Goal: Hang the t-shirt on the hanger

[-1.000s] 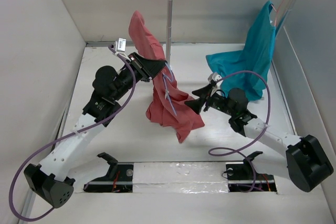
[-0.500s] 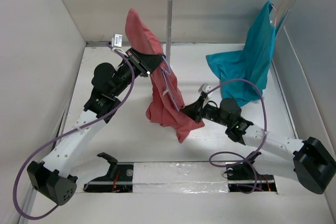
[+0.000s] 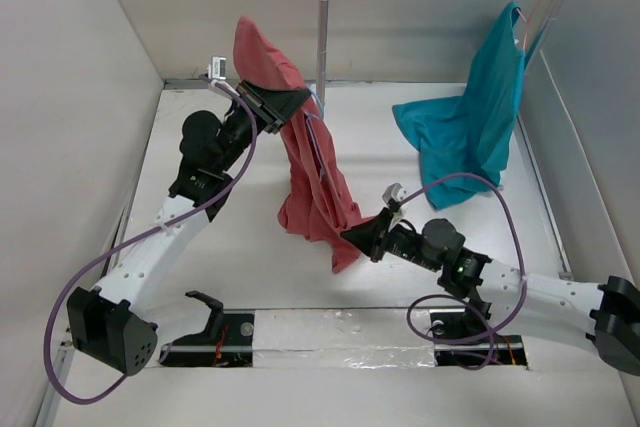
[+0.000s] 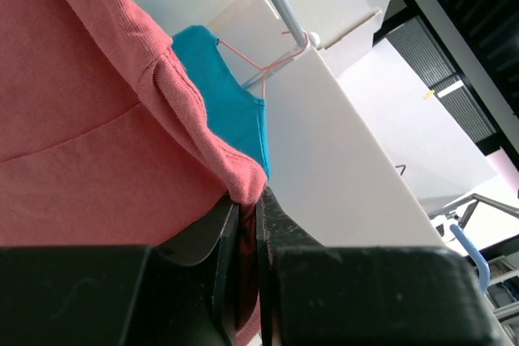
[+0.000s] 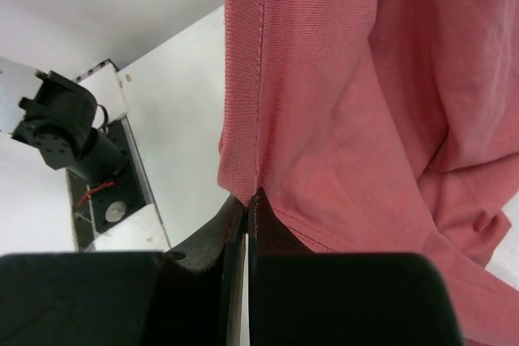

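Two sets of jaws grip the red t-shirt (image 3: 312, 197) over the worktop (image 3: 230, 247): left jaws clamped on its raised top, right jaws on its lower hem.

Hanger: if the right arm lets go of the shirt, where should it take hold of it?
Probably the bare blue wire of the hanger showing against the red t-shirt, approached from the right, jaws across the wire. The rest is wrapped in cloth, and the left gripper crowds the top.
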Robot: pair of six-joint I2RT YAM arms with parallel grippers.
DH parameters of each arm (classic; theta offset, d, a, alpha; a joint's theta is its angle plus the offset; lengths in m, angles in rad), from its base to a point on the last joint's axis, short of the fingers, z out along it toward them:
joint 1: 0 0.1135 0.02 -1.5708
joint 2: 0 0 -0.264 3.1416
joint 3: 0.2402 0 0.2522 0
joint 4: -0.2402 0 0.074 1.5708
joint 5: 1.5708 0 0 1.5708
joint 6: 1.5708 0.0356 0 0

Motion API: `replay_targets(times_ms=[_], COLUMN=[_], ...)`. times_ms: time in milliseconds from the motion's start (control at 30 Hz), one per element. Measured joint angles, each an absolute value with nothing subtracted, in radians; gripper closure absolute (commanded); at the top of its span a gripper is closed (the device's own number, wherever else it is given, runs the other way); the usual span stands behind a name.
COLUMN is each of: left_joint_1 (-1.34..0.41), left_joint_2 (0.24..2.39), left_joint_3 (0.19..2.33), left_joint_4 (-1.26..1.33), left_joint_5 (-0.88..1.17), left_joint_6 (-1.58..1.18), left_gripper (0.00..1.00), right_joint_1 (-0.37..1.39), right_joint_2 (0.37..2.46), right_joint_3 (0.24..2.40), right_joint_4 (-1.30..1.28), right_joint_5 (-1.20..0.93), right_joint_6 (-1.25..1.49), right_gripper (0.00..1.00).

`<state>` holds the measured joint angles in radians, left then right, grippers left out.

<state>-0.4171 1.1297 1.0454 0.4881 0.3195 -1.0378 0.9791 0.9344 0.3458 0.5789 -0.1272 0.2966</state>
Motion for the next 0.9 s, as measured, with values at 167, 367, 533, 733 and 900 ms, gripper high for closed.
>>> replay_targets(times_ms=[167,367,533,733,900], left_joint_1=[-0.446,-0.458,-0.458,-0.457,-0.448], left_joint_2=[1.127,1.106,1.098,1.077,1.076], left_joint_3=[0.984,0.821,0.726,0.632,0.531], left_joint_4=[0.545,0.599,0.626,0.674,0.743], left_joint_5=[0.296,0.276,0.285,0.333,0.399], left_joint_6=[-1.022,-1.018,-1.031,-1.055,-1.084], left_gripper=[1.0,1.0,1.0,1.0,1.0], right_joint_1=[1.02,1.042,1.056,1.091,1.134], right_joint_2=[0.862,0.891,1.036,1.274,1.279], right_joint_3=[0.411,0.7,0.817,0.823,0.821], right_joint_4=[0.398,0.184,0.179,0.131,0.075], right_joint_5=[-0.065,-0.055,-0.051,-0.035,0.013], right_joint_6=[0.33,0.344,0.345,0.364,0.379], right_gripper=[1.0,1.0,1.0,1.0,0.61])
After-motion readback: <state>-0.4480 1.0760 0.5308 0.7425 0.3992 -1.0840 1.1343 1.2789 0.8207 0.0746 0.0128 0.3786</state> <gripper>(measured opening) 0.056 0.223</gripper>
